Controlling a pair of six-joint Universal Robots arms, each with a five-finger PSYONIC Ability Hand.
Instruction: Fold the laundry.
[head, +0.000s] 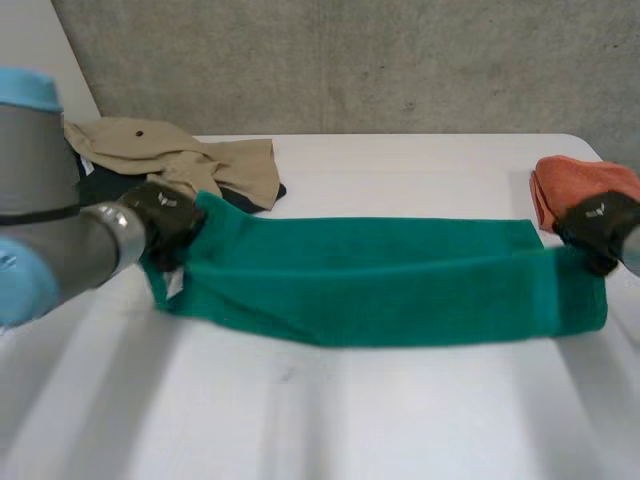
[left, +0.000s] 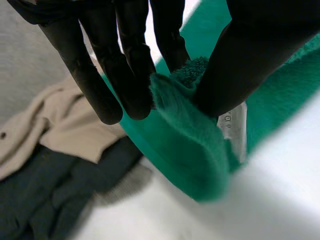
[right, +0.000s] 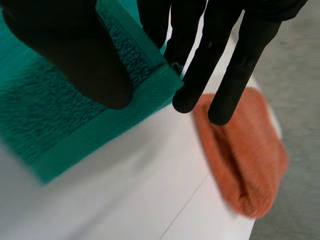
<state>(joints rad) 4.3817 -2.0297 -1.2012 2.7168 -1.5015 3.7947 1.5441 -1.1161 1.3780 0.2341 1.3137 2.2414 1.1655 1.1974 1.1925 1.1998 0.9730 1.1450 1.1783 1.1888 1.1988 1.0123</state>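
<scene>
The green towel (head: 380, 280) lies stretched out along the worktop (head: 350, 420), between the beige garment (head: 170, 150) and the orange cloth (head: 575, 180). Your left hand (head: 165, 215) pinches one short end between thumb and fingers. Your right hand (head: 598, 222) pinches a corner of the opposite end. Expect soft, limp terry that will likely sag mid-span. Grip at the hemmed corners, where the cloth looks firmest.

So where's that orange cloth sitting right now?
In the head view the orange cloth lies far right on the table, just beyond the right hand pinching the green towel.
</scene>
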